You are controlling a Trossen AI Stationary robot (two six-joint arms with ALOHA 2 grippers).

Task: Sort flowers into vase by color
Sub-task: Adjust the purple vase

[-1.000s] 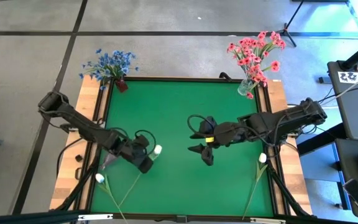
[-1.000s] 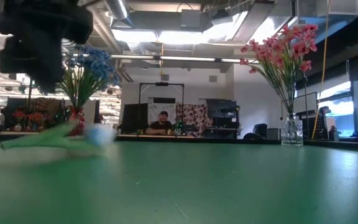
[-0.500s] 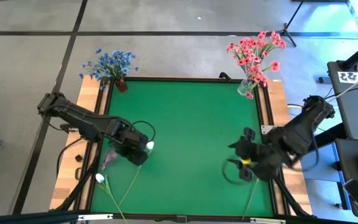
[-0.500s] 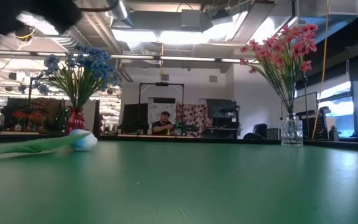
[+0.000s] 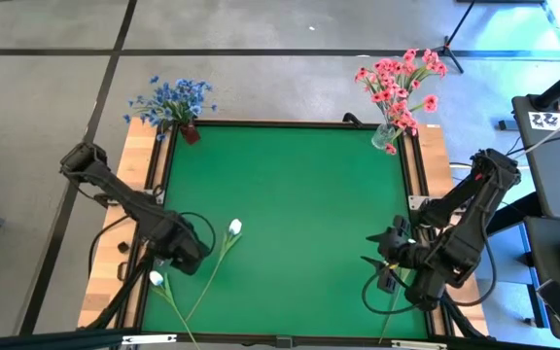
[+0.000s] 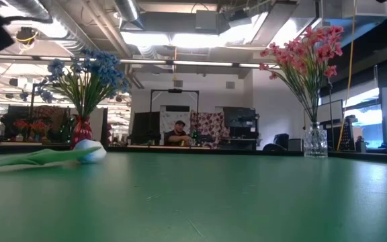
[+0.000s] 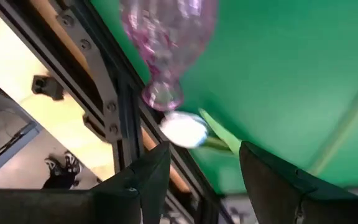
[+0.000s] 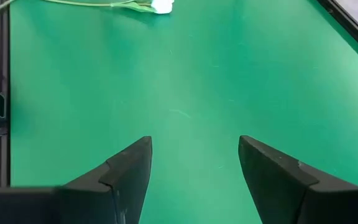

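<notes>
Three white-bud flowers lie flat on the green table. One bud point(image 5: 234, 227) lies left of centre and also shows in the low view point(image 6: 89, 151) and the right wrist view point(image 8: 161, 6). A second bud point(image 5: 156, 279) rests near the left-near corner, next to the mouth of a pink-tinted glass vase point(image 7: 166, 37) lying on its side. Only the stem point(image 5: 388, 323) of the third shows, beside my right arm. My left gripper point(image 5: 192, 259) is open point(image 7: 201, 180) above the second bud point(image 7: 182, 129). My right gripper point(image 5: 382, 270) is open point(image 8: 194, 168) over bare table.
Blue flowers point(image 5: 173, 100) stand in a red vase point(image 5: 191, 133) at the far-left corner, pink flowers point(image 5: 399, 83) in a clear vase point(image 5: 387, 136) at the far-right corner. A raised dark rim point(image 5: 290, 123) frames the mat. A person point(image 6: 175, 134) sits far behind the table.
My left gripper has drawn back toward the table's left-near corner, away from the white bud left of centre, which has shifted slightly left and now lies still. My right gripper has swung from the table's middle to the right-near side, over the third flower.
</notes>
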